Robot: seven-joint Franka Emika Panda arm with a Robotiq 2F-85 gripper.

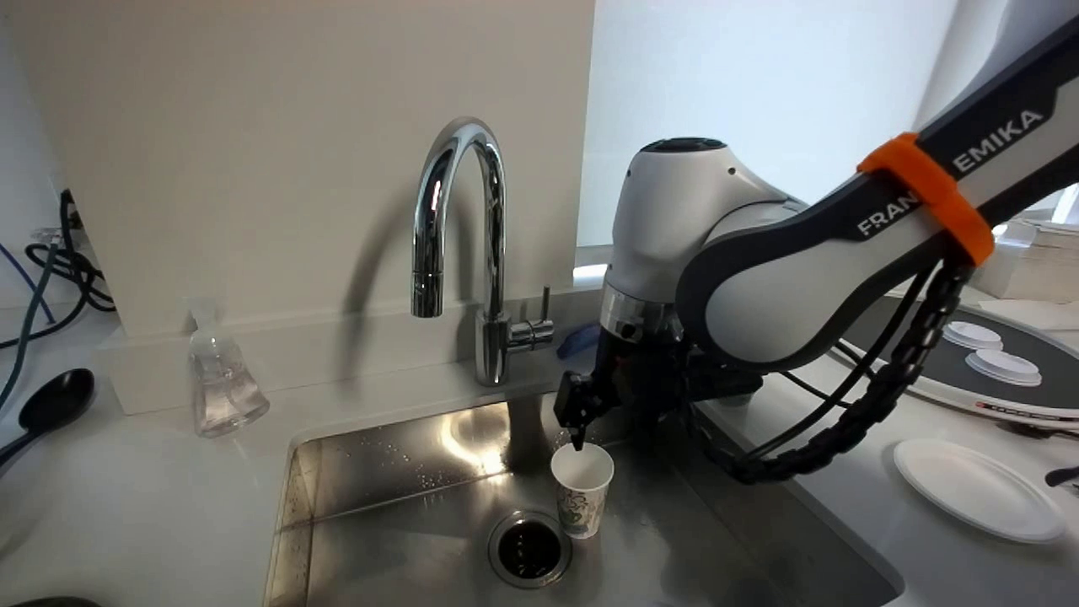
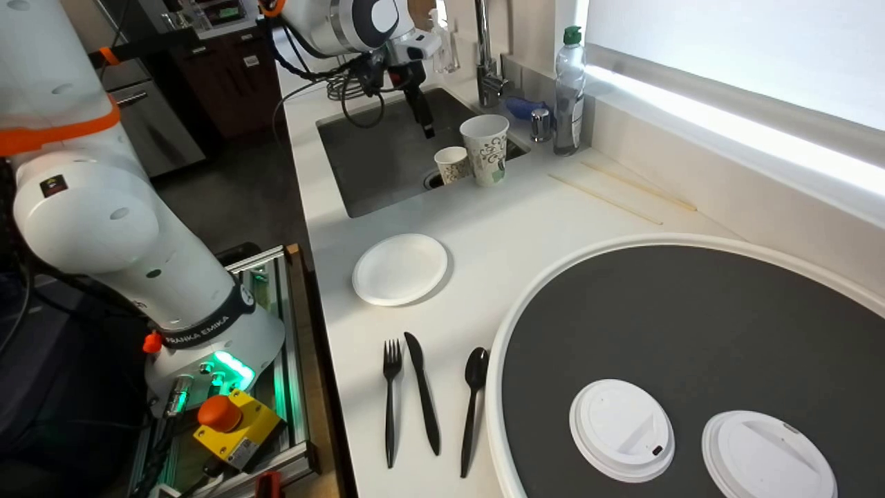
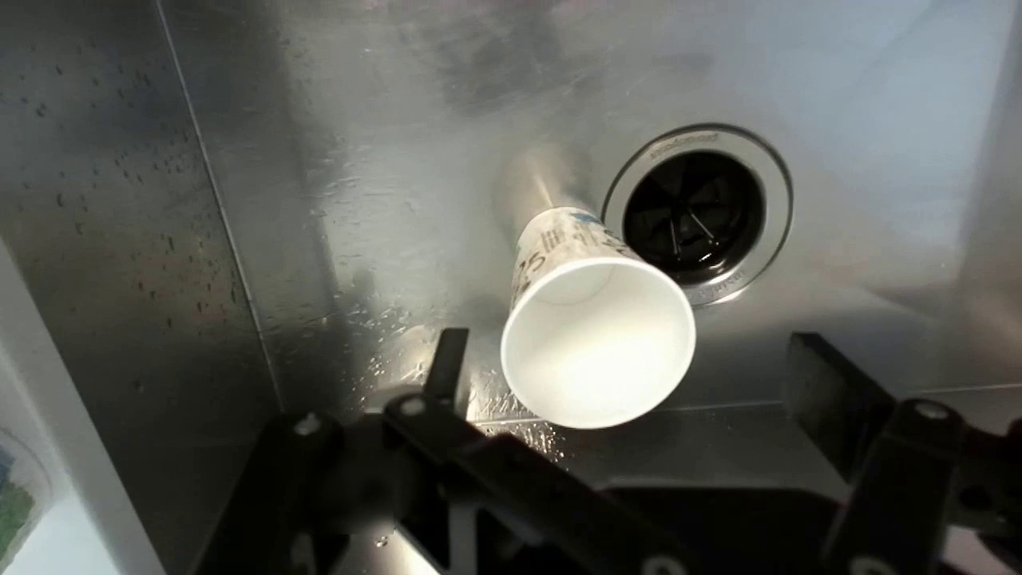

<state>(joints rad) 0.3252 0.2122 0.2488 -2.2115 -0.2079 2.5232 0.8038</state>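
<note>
My gripper (image 3: 627,359) is open in the wrist view, its black fingers (image 3: 447,363) wide apart. A white patterned paper cup (image 3: 559,243) stands upright in the sink, its mouth appearing between the fingertips without visible contact. In an exterior view the same cup (image 1: 582,497) is beside the drain (image 1: 529,548), and a dark fingertip (image 1: 577,438) reaches down just over its rim. Another exterior view has the gripper (image 2: 427,128) above the sink basin, with the cup (image 2: 451,164) partly hidden by the counter edge and a taller patterned cup (image 2: 487,149) on the counter.
A chrome faucet (image 1: 459,211) rises behind the sink (image 1: 379,497). Around the basin are a clear dispenser (image 1: 223,379), a green-capped bottle (image 2: 568,97), a white plate (image 2: 399,268), black cutlery (image 2: 423,394) and a round grey board (image 2: 664,311) bearing white lids (image 2: 622,429).
</note>
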